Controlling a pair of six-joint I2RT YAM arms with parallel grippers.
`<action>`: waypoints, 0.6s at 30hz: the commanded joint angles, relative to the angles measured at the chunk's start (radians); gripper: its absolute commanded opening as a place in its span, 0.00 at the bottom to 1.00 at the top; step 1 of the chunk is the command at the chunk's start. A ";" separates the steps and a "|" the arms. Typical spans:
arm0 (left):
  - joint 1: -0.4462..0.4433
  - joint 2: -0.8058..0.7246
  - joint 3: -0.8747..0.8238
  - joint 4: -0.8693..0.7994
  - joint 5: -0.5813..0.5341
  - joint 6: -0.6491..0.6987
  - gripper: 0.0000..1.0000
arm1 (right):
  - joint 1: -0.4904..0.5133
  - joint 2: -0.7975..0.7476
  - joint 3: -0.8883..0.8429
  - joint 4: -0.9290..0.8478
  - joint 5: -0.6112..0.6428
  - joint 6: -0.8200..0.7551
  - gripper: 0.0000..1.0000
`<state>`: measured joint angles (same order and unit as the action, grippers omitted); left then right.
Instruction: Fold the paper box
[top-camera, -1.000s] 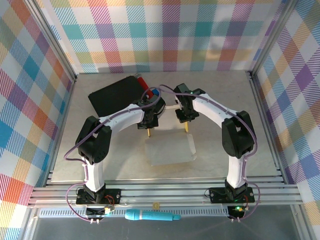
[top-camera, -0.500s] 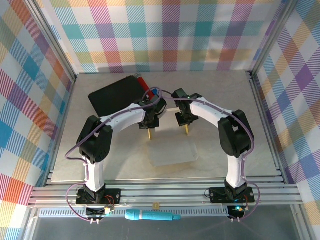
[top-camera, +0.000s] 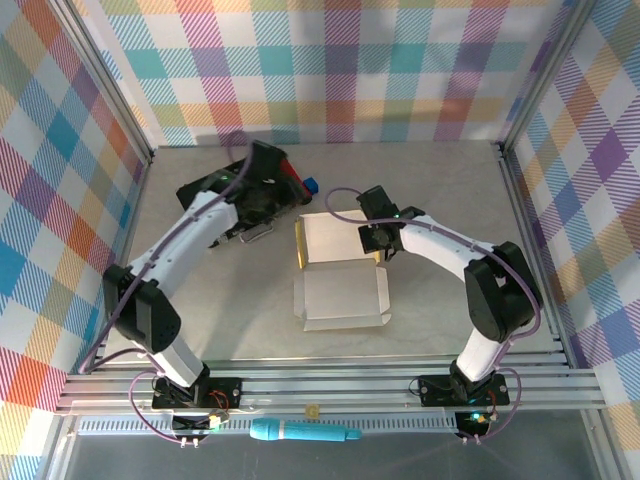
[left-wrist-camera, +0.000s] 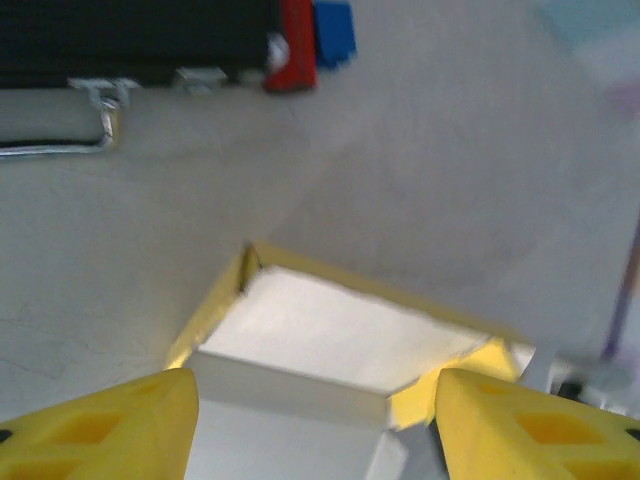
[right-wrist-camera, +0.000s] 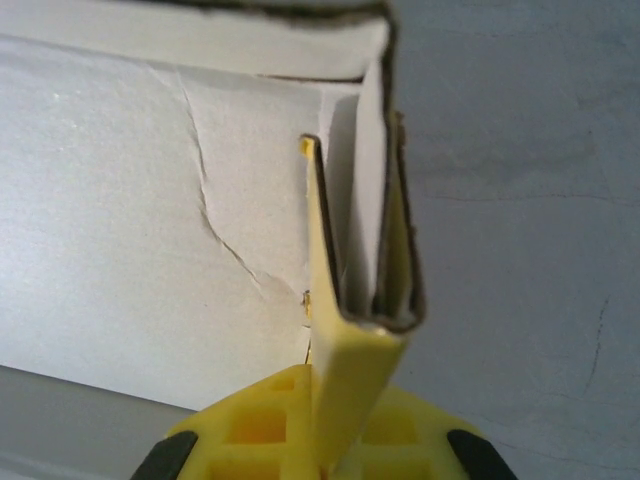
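The paper box (top-camera: 338, 272) lies open mid-table, pale inside with yellow edges. Its back half has low upright walls, and a pale flap lies flat toward me. My right gripper (top-camera: 378, 243) is shut on the box's right side wall (right-wrist-camera: 365, 235), which is folded double between the jaws. My left gripper (top-camera: 268, 205) hangs open, raised near the black case, apart from the box. In the left wrist view its yellow fingers (left-wrist-camera: 110, 425) stand wide apart, and the box (left-wrist-camera: 330, 330) lies between and beyond them, untouched.
The black case (top-camera: 232, 190) with a metal handle (left-wrist-camera: 60, 125) lies at the back left, with a red object (top-camera: 288, 168) and a blue object (top-camera: 311, 185) beside it. Checked walls enclose the table. A turquoise pen (top-camera: 305, 432) lies beyond the front rail.
My left arm has swung away from the box, back and left over the black case. My right gripper has closed on the right wall, and the back half is uncovered.
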<state>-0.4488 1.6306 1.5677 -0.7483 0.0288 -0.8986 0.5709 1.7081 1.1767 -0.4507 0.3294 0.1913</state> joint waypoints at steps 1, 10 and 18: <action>0.055 0.022 -0.078 0.132 0.124 -0.111 0.62 | 0.004 -0.034 -0.037 0.128 -0.007 -0.005 0.00; 0.062 0.092 -0.185 0.313 0.235 -0.163 0.54 | 0.004 -0.040 -0.060 0.159 0.003 -0.009 0.00; 0.058 0.110 -0.225 0.295 0.251 -0.172 0.53 | 0.008 -0.053 -0.101 0.224 0.008 -0.026 0.00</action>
<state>-0.3855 1.7432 1.3636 -0.4706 0.2615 -1.0550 0.5709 1.6939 1.0996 -0.2882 0.3305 0.1844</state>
